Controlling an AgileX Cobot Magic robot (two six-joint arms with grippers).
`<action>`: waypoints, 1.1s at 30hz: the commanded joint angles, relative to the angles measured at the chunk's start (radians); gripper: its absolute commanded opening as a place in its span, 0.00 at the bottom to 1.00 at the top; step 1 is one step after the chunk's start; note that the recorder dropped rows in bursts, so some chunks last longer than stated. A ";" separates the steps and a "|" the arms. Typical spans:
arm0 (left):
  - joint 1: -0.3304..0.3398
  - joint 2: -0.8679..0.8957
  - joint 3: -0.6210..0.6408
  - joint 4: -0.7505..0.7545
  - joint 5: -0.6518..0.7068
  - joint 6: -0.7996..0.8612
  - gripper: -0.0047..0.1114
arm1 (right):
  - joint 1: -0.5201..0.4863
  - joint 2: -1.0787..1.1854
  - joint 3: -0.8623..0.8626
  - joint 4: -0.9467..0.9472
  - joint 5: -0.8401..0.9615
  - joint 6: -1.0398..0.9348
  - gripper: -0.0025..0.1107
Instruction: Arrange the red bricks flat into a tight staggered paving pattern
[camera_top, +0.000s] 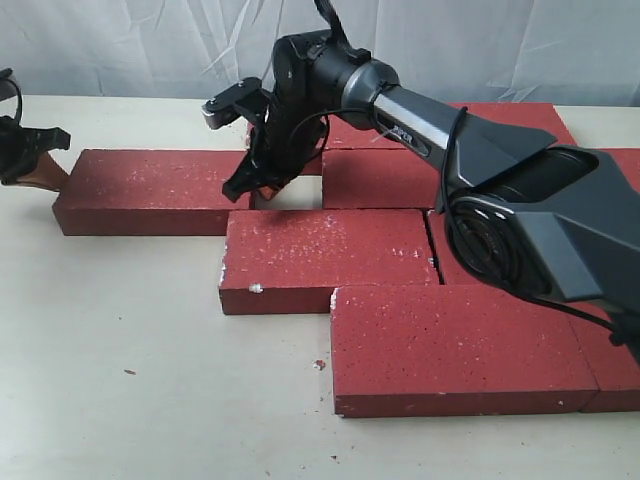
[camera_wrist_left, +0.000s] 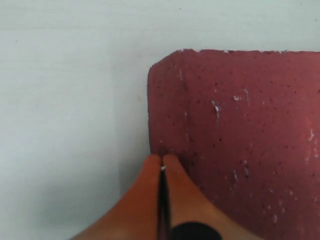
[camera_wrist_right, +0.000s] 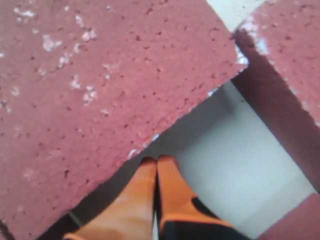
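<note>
Down at the tips, the right gripper (camera_wrist_right: 157, 161) has its two orange fingers (camera_wrist_right: 135, 195) pressed together, with nothing between them. They point at a bare patch of the table (camera_wrist_right: 235, 165), a small gap hemmed in by red bricks (camera_top: 460, 345). One broad speckled face (camera_wrist_right: 100, 90) lies just beside the fingertips, and a second brick (camera_wrist_right: 290, 60) lies across the gap. In the exterior view this gripper (camera_top: 240, 185) hangs low over that gap, its arm (camera_top: 430, 130) reaching across the middle from the right.

The left gripper (camera_wrist_left: 161, 161) is likewise closed and empty. Its orange fingertips (camera_wrist_left: 145, 185) sit at the end face of the leftmost brick (camera_wrist_left: 240, 140), close to a rounded corner, and appear to touch it. From outside, that gripper (camera_top: 45, 172) is at the far left, at the end of the same long brick (camera_top: 150, 190).

All the bricks lie flat on the pale table (camera_top: 130, 380) in offset rows. One (camera_top: 325, 255) sits just in front of the gap, a nearer one is shifted to the right, and more lie behind and under the right arm.
</note>
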 joint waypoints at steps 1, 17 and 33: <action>-0.035 0.023 -0.001 -0.017 0.008 0.008 0.04 | -0.004 -0.013 -0.005 -0.086 0.005 0.049 0.01; -0.037 0.023 -0.003 -0.042 0.008 0.012 0.04 | -0.019 -0.166 -0.005 -0.415 0.123 0.232 0.01; -0.106 0.023 -0.003 -0.048 0.002 0.012 0.04 | -0.023 -0.445 0.396 -0.397 -0.018 0.249 0.01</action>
